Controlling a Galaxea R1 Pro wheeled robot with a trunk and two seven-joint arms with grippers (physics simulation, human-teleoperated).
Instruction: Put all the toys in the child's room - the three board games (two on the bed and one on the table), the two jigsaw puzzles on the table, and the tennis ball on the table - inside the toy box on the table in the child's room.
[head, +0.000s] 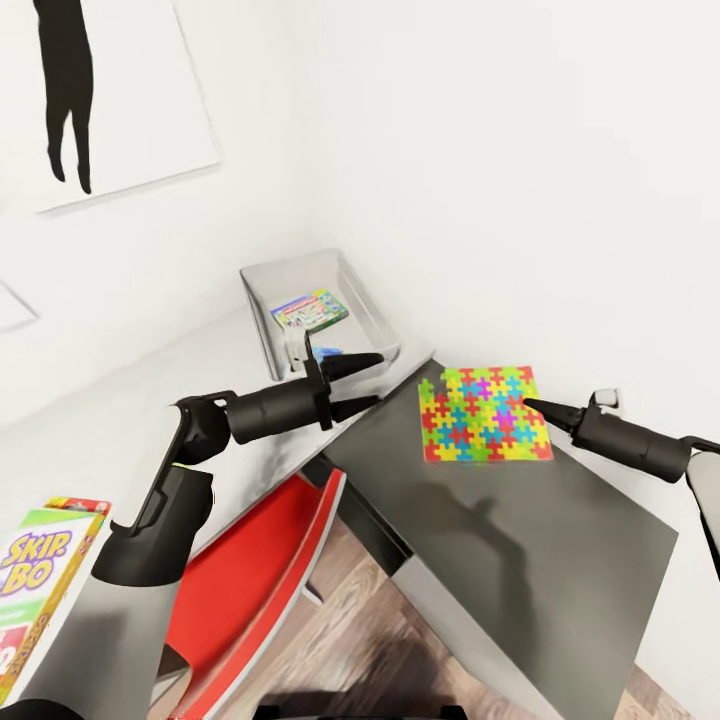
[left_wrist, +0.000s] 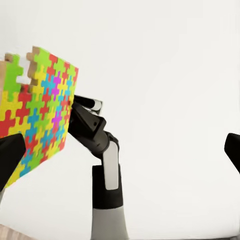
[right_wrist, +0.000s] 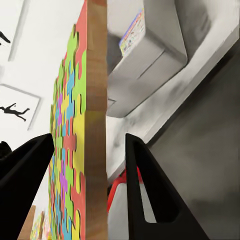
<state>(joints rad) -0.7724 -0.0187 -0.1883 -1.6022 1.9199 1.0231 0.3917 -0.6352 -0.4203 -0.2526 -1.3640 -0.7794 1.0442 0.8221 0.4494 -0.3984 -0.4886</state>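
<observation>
Jigsaw puzzle is held up in the air above the dark lower tabletop, tilted upright. Right gripper sits at the puzzle's right edge. In the right wrist view the slab's edge runs between the two black fingers, jaws closed on it from either side, holding it; pinching rather than straddling.

Left gripper hovers over the tabletop step near the toy box's near wall, jaws spread, holding nothing. Its wrist cam looks across at the puzzle and the right arm behind it.

Toy box is on the light upper tabletop by the wall corner, already w/ a green-edged board game inside; something blue just beside the box's near wall, can't tell what. SKIP-BO box sits apart at the near left.

Key relation: puzzle is on the right arm's side, box lies beyond it and to the left. Right arm nearer the puzzle, left arm nearer the box. Prob. next: carry the slab over the box's near wall.
</observation>
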